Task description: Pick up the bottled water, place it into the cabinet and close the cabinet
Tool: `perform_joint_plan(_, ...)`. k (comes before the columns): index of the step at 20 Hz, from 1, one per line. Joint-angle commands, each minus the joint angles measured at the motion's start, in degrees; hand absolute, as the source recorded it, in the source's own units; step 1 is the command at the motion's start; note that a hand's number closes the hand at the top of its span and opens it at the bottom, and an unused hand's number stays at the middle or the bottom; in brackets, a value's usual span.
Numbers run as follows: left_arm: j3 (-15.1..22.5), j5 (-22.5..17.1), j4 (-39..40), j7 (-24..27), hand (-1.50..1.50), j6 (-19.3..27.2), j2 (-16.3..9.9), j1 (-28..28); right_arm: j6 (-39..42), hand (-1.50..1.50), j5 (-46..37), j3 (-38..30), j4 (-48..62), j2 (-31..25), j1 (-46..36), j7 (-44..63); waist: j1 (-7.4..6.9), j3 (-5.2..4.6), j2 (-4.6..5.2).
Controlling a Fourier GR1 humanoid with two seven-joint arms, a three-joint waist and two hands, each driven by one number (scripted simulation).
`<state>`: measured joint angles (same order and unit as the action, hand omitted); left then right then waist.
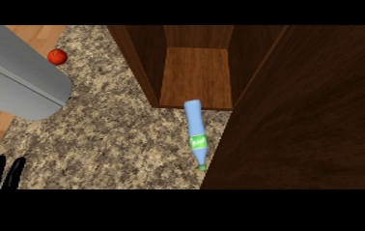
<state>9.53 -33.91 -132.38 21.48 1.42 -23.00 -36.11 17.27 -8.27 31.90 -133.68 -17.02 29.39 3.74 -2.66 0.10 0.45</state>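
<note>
Only the left hand (14, 173) showed, its straight, relaxed fingers holding nothing. Well off to its right the bottled water (196, 132) lay on the desk (114, 128), its base at the open cabinet (196, 75) front edge.

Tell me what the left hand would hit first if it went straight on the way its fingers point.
The left hand shows only as fingers at the lower left edge, pointing up the view. Straight on lies bare counter, then probably the grey object at the upper left, though relative height is unclear.
</note>
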Motion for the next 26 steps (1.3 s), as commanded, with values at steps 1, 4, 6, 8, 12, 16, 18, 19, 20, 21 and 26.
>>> perform_joint_plan(1,-4.4,-4.5,0.4,1.4,-1.5,-3.8,-1.2,-1.9,-1.4,1.5,2.8,12.2,0.3,9.0,-3.5,4.5,-0.5,-0.34,-0.4)
perform_joint_plan(4,-4.8,-5.2,-1.2,1.5,-1.5,-5.8,-1.8,-4.5,-2.8,1.5,4.3,11.6,1.9,12.8,-6.3,7.5,-1.52,-0.34,-0.45)
perform_joint_plan(6,-7.9,-7.5,0.9,2.7,-1.5,-8.0,-2.2,-4.4,-2.1,1.5,7.0,9.7,1.9,13.8,-9.2,10.7,-1.37,-0.37,-0.3)
perform_joint_plan(8,-9.6,-8.6,0.2,2.7,-1.5,-9.3,-2.7,-6.8,-4.8,1.5,5.5,10.8,4.9,16.5,-12.3,11.5,-1.08,-0.29,-0.53)
perform_joint_plan(12,-13.7,-12.6,1.4,4.1,-1.5,-15.1,-3.4,-10.4,-14.1,1.5,10.9,8.4,10.6,16.8,-27.8,17.8,-1.15,-0.25,-0.25)
perform_joint_plan(16,-19.6,-17.9,1.4,2.6,-1.5,-17.8,-4.6,-11.4,-20.6,1.5,17.1,6.1,13.5,16.9,-38.9,22.1,0.67,-0.15,-0.35)
perform_joint_plan(18,-21.7,-18.9,0.3,4.1,-1.5,-20.6,-3.3,-15.1,-19.1,1.5,21.9,-1.8,18.7,17.0,-43.3,21.3,0.16,-0.11,-0.37)
perform_joint_plan(19,-22.3,-20.1,3.1,3.9,-1.5,-23.4,-4.1,-15.2,-21.5,1.5,22.5,-1.5,22.8,17.0,-46.5,19.1,0.07,-0.13,-0.34)
perform_joint_plan(20,-23.6,-20.2,3.0,3.9,-1.5,-23.5,-4.1,-15.7,-21.6,1.5,24.5,-4.3,24.3,17.0,-50.0,20.4,-0.03,-0.13,-0.3)
perform_joint_plan(21,-21.5,-18.0,1.1,5.1,-1.5,-25.2,-2.0,-18.2,-22.2,1.5,25.7,-6.7,25.6,17.0,-53.3,21.4,-0.57,-0.13,-0.39)
perform_joint_plan(26,-25.4,-19.8,1.6,4.2,-1.5,-27.7,0.7,-19.8,-19.0,1.5,33.7,-12.8,34.1,17.0,-57.8,17.5,0.76,-0.08,-0.46)
